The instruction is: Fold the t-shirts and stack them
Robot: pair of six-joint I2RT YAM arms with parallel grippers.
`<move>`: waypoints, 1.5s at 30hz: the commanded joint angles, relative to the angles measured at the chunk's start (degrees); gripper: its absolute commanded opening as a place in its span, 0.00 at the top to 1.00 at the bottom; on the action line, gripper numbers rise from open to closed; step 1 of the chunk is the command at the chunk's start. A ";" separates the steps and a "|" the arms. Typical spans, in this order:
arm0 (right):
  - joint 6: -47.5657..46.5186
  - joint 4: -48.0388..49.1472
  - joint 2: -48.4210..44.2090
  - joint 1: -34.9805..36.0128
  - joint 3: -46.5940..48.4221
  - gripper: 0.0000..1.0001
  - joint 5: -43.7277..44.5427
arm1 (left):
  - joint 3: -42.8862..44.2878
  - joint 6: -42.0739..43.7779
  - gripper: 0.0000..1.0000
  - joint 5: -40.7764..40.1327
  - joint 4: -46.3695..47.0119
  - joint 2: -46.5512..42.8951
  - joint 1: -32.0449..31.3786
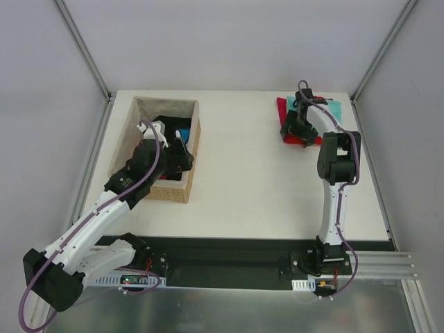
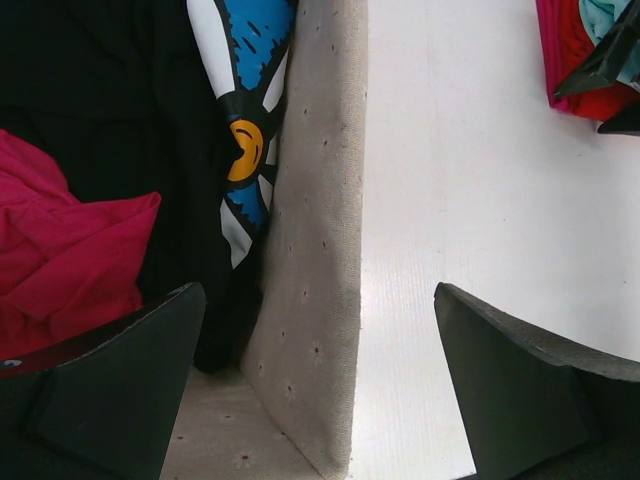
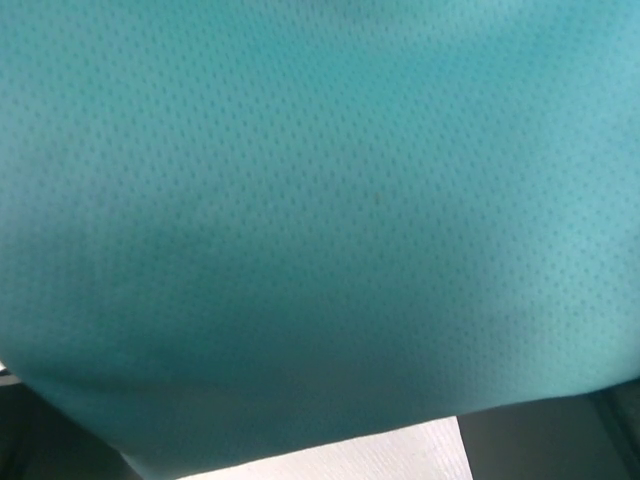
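One arm is at the basket, and the other is at the shirt pile.
The left gripper (image 2: 320,300) is spread wide, with one finger inside the wicker basket (image 1: 195,149) and one outside over the white table (image 1: 243,180). In the basket lie a pink-red shirt (image 2: 60,250) and a black shirt (image 2: 100,80) with a big blue and white flower on it. Farther back on the right, the right gripper (image 1: 295,132) is spread wide over a pile: a teal shirt (image 3: 320,200) on a red shirt (image 1: 283,111).
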 commanded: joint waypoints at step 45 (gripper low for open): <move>1.44 7.71 -50.88 6.70 -30.32 0.04 -1.50 | 30.99 14.83 0.01 -3.05 -11.85 27.46 17.26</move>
